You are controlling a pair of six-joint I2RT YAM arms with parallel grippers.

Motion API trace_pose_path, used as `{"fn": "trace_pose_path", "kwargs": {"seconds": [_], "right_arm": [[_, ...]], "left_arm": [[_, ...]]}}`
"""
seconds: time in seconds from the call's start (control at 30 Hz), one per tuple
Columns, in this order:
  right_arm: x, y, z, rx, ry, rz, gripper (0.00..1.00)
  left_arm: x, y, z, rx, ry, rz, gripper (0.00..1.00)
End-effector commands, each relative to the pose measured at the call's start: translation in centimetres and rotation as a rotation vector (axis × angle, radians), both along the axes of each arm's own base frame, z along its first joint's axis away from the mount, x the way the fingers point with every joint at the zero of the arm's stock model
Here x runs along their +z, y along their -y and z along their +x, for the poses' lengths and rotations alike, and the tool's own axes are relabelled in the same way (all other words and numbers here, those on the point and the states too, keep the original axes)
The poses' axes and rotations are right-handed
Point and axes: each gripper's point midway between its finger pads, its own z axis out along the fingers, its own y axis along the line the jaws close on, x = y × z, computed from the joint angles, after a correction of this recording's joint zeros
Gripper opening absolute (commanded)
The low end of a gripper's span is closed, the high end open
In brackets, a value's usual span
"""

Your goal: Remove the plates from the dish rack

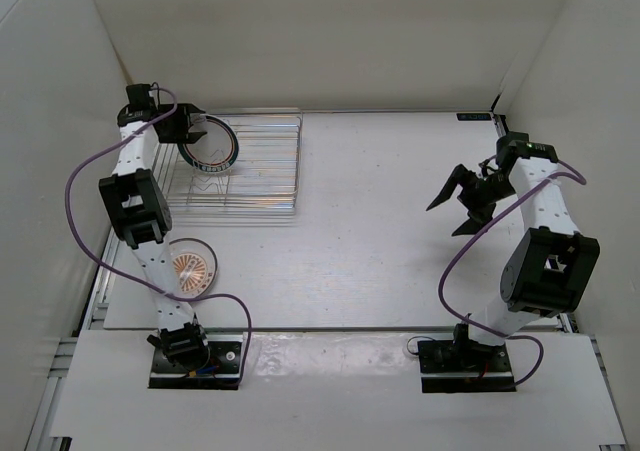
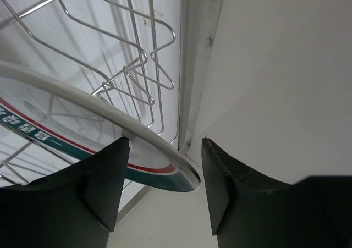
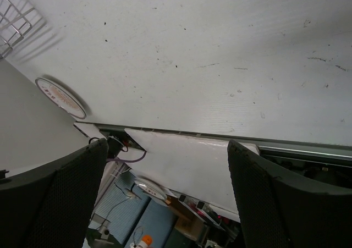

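Right gripper (image 1: 442, 221) hung open over the bare table (image 1: 380, 231) at about 3 o'clock, fingers spread wide, holding nothing. From the right wrist camera, both dark fingers (image 3: 49, 198) framed the table's front edge and some clutter beyond it, touching nothing.

Orange sunburst plate (image 1: 192, 266) lay flat on the table at about 8 o'clock, near the front edge, partly hidden by the left arm's lower links. It was well apart from the rack. The right wrist camera caught it too (image 3: 60, 98), small, at the far side of that shot.

Dish rack (image 1: 255, 166) sat at about 10 o'clock, up against the back wall (image 2: 275, 66), silver wire bars running side to side. Its zigzag dividers showed up close in the left wrist view (image 2: 137, 66).

Green-and-red ringed plate (image 1: 212, 146) was in the rack, at the rack's own 10 o'clock corner, standing tilted against the dividers.

Left gripper (image 1: 195, 131) was at that plate's 10 o'clock edge. In the wrist view it was open (image 2: 165, 139), jaws apart, with the plate's rim (image 2: 110, 113) running between the two fingers (image 2: 104, 187). Could not tell whether either finger touched the rim. Plate was not lifted clear of the wires.
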Motion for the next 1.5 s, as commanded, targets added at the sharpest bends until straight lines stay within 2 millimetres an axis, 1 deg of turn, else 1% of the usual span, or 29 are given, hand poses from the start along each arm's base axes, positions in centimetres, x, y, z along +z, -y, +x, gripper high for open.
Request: {"fn": "trace_pose_path", "kwargs": {"seconds": [0.0, 0.03, 0.07, 0.13, 0.27, 0.33, 0.37, 0.4, 0.43, 0.47, 0.5, 0.57, 0.63, 0.7, 0.8, 0.83, 0.93, 1.0, 1.03, 1.13, 1.17, 1.23, 1.27, 1.3, 1.33, 1.37, 1.4, 1.43, 1.47], "right_arm": [[0.5, 0.0, 0.6, -0.008, 0.026, 0.017, 0.90], [0.5, -0.1, 0.6, -0.009, 0.024, 0.017, 0.90], [0.5, -0.1, 0.8, -0.007, 0.027, 0.018, 0.90], [0.5, -0.1, 0.7, -0.008, 0.024, 0.023, 0.90], [0.3, -0.1, 0.8, -0.008, 0.015, 0.028, 0.90], [0.4, -0.2, 0.9, -0.006, 0.022, 0.031, 0.90], [0.3, -0.2, 0.8, -0.007, 0.013, 0.031, 0.90], [0.4, -0.1, 0.9, -0.010, 0.019, 0.032, 0.90], [0.4, -0.2, 0.8, -0.006, 0.020, 0.032, 0.90], [0.3, -0.2, 0.9, -0.007, 0.019, 0.032, 0.90], [0.3, -0.2, 0.9, -0.007, 0.019, 0.035, 0.90], [0.2, -0.2, 0.8, -0.008, 0.012, 0.039, 0.90], [0.2, -0.3, 0.7, -0.009, 0.010, 0.043, 0.90], [0.1, -0.4, 0.7, -0.007, 0.010, 0.047, 0.90], [0.1, -0.5, 0.6, -0.010, 0.007, 0.053, 0.90], [0.0, -0.5, 0.6, -0.011, 0.005, 0.055, 0.90], [0.0, -0.6, 0.3, -0.010, 0.002, 0.060, 0.90], [-0.1, -0.7, 0.2, -0.011, -0.003, 0.065, 0.90], [-0.1, -0.7, 0.1, -0.010, -0.006, 0.064, 0.90], [-0.1, -0.9, -0.1, -0.006, -0.008, 0.070, 0.90], [-0.2, -0.9, -0.2, -0.008, -0.010, 0.071, 0.90], [-0.2, -0.9, -0.4, -0.008, -0.016, 0.073, 0.90], [-0.3, -1.0, -0.5, -0.006, -0.018, 0.075, 0.90], [-0.2, -1.0, -0.6, -0.005, -0.017, 0.077, 0.90], [-0.3, -1.1, -0.8, -0.001, -0.017, 0.077, 0.90], [-0.2, -1.2, -0.8, -0.003, -0.017, 0.078, 0.90], [-0.2, -1.2, -1.0, -0.001, -0.021, 0.080, 0.90], [-0.4, -1.3, -1.3, -0.001, -0.030, 0.080, 0.90], [-0.2, -1.3, -1.5, 0.002, -0.022, 0.080, 0.90]], "left_arm": [[1.6, 0.4, -0.6, -0.034, 0.036, -0.018, 0.65], [1.1, 0.3, -0.8, -0.035, 0.025, -0.024, 0.64], [1.5, 0.2, -1.0, -0.035, 0.031, -0.023, 0.63], [0.9, 0.3, -1.4, -0.043, 0.017, -0.031, 0.60], [1.9, 0.2, -1.8, -0.046, 0.033, -0.033, 0.54], [2.8, 0.0, -1.7, -0.040, 0.052, -0.038, 0.48], [3.0, 0.2, -1.8, -0.041, 0.049, -0.056, 0.42], [3.8, -0.1, -1.8, -0.038, 0.069, -0.067, 0.40], [3.9, 0.1, -1.9, -0.034, 0.070, -0.077, 0.39], [4.3, 0.1, -1.9, -0.035, 0.079, -0.084, 0.34], [5.3, 0.2, -2.1, -0.033, 0.094, -0.086, 0.31], [5.4, 0.1, -2.4, -0.025, 0.093, -0.096, 0.26], [6.9, 0.2, -2.8, -0.019, 0.114, -0.117, 0.23], [7.6, -0.1, -2.9, -0.007, 0.125, -0.135, 0.22], [8.9, 0.3, -3.2, -0.013, 0.137, -0.183, 0.17], [9.6, 0.8, -3.6, -0.026, 0.139, -0.202, 0.17], [10.7, 1.0, -4.0, -0.019, 0.147, -0.247, 0.12], [12.5, 1.3, -4.1, -0.014, 0.185, -0.255, 0.12], [12.8, 1.3, -4.2, -0.008, 0.187, -0.260, 0.10], [15.6, 1.6, -4.2, 0.001, 0.237, -0.290, 0.07], [17.0, 1.7, -4.6, -0.001, 0.260, -0.290, 0.07], [18.3, 1.9, -4.8, -0.006, 0.286, -0.278, 0.03], [19.7, 2.2, -5.4, -0.010, 0.309, -0.265, 0.01], [20.4, 2.5, -5.7, -0.033, 0.332, -0.227, 0.01], [21.5, 2.8, -5.9, -0.040, 0.356, -0.186, 0.01], [23.2, 3.4, -6.4, -0.063, 0.393, -0.147, 0.01], [23.2, 4.6, -7.4, -0.128, 0.397, -0.067, 0.01], [23.7, 5.7, -7.8, -0.161, 0.413, -0.031, 0.01], [25.1, 6.4, -8.3, -0.187, 0.449, 0.010, 0.01]]}}
